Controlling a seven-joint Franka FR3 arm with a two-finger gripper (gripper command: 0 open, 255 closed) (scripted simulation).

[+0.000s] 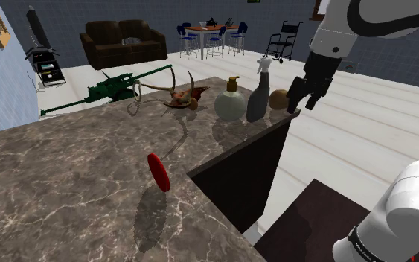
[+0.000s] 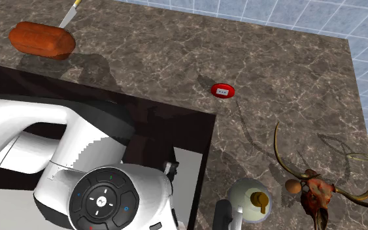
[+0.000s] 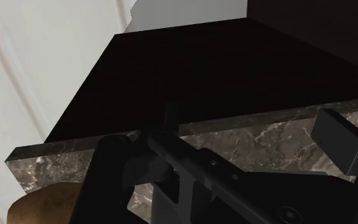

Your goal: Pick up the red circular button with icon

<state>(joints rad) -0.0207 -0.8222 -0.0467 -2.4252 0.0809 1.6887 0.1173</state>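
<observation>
**Ana:** What is the claw doing?

**Ben:** The all-black claw (image 1: 304, 103) hangs past the edge of the brown marble-patterned worktop (image 1: 66, 186), over the pale plank floor (image 1: 364, 141). In the wrist view its fingers stand wide apart and clasp nothing.

**Ana:** What sits nearest to it?

**Ben:** A round tan-brown lump (image 1: 278, 98) (a potato, by its looks) sits at the worktop's corner, just beside the claw on the shoulder view's left. A row runs on the same way, each thing a little farther from the claw. First comes a grey spray bottle (image 1: 258, 100). Next is a pale round-bellied pump bottle with a mustard top (image 1: 230, 103), then a reddish-brown antlered skull (image 1: 189, 95).

**Ana:** And the button?

**Ben:** The red round button (image 1: 158, 172) is well apart from the claw, toward the shoulder view's lower left. It is out on the open worktop, near the inside corner of the worktop's edge. In the shoulder view it reads as a thin slanted disc. The second exterior view shows its face, which carries a small white icon.

**Ana:** Anything farther still?

**Ben:** A dark green toy cannon (image 1: 114, 88) lies beyond the skull, by the worktop's far edge. Across the room stand a black wheelchair (image 1: 283, 41), a wooden table ringed by blue chairs (image 1: 211, 33) and a brown sofa (image 1: 122, 41).
</observation>
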